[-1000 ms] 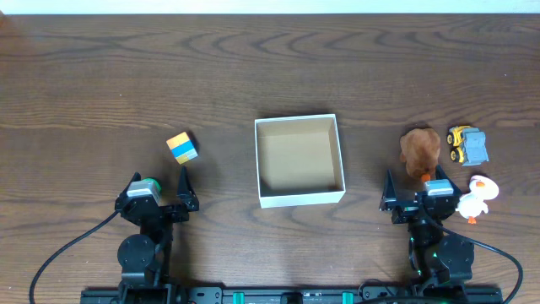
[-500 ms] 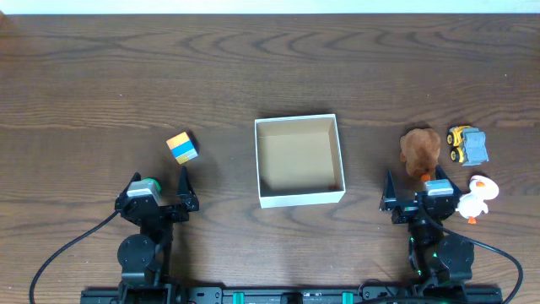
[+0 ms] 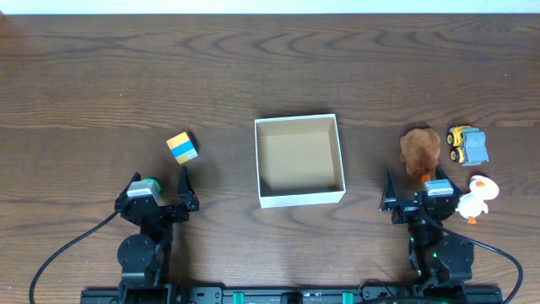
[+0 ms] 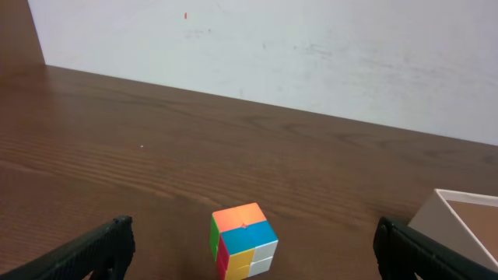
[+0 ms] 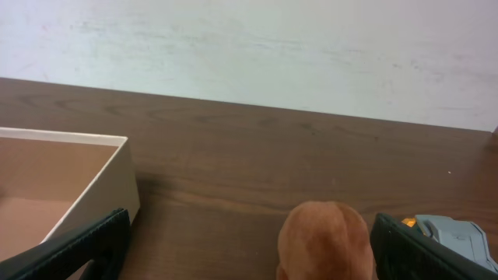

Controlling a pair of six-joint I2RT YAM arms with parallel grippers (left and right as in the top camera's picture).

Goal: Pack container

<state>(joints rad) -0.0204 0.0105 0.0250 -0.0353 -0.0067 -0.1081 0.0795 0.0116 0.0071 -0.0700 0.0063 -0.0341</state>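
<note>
Container (image 3: pixel 297 157) is sitting at the middle of the counter (image 3: pixel 253 67), between my two arms, and it is lying exactly where it lay a second ago; the toys and my arms are keeping their places too. It is showing white outer walls and a tan-brown inside, square, shallow and lidless. My left end effector (image 3: pixel 159 182) is gaping wide near the coloured cube (image 3: pixel 182 147). My right end effector (image 3: pixel 413 187) is gaping wide just on the near side of the brown plush toy (image 3: pixel 419 149).
</note>
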